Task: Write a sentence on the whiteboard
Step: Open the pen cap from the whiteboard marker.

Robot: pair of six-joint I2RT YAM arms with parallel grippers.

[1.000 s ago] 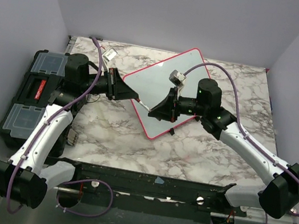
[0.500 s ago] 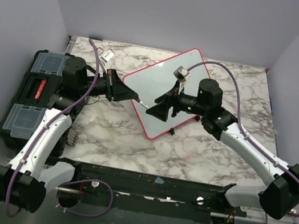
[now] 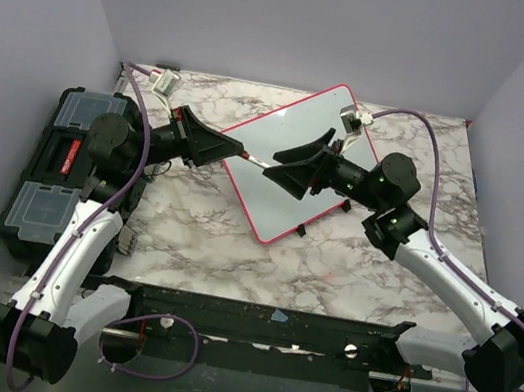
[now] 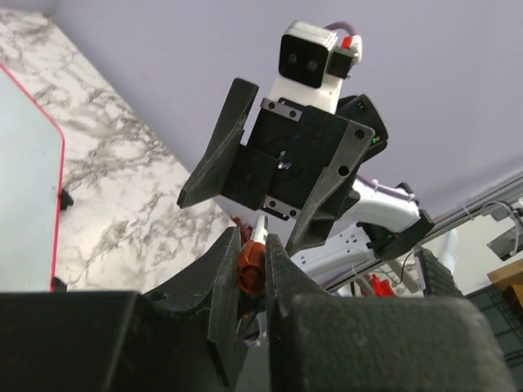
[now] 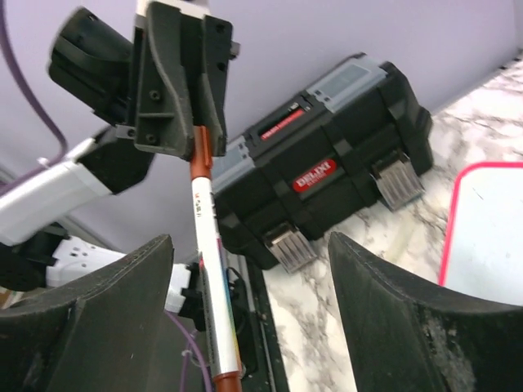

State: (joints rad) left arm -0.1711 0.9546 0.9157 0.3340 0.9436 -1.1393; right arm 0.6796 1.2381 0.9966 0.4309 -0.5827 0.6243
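Note:
The whiteboard (image 3: 262,204), pale with a thin red frame, lies tilted on the marble table; its edge also shows as the board (image 4: 24,188) and the board (image 5: 490,237). No sentence shows on its visible surface. My left gripper (image 3: 239,155) is shut on the reddish-brown end of a white marker (image 4: 252,265), held above the board's left edge. The marker (image 5: 208,269) runs toward my right gripper (image 5: 249,241). That gripper is open, with the marker's other end in the gap close to one finger (image 5: 122,286). The right gripper (image 3: 283,166) faces the left one.
A black toolbox (image 3: 61,156) with grey lid trays and a red label sits at the table's left edge, also seen as the toolbox (image 5: 327,171). Lilac walls close in the back and sides. Purple cables loop off both wrists.
My right gripper has opened, letting go of the marker. Both wrists have risen and shifted toward the back; the left still holds the marker.

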